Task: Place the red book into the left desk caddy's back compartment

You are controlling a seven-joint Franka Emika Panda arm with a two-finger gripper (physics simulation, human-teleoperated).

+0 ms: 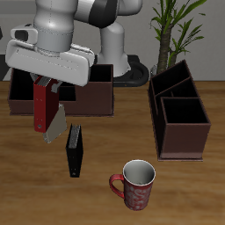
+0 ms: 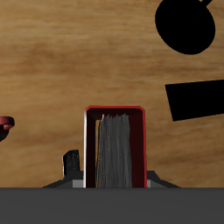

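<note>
The slim dark-red red book (image 1: 40,109), with pale grey page edges, is held upright above the table (image 1: 105,202), pinched between the jaws of the gripper (image 1: 47,86).

Even, moderately bright overhead lighting; renders sharp, without blur or edge distortion. No hard shadows fall on the brown wooden surface (image 2: 52,61) in the wrist view.
</note>
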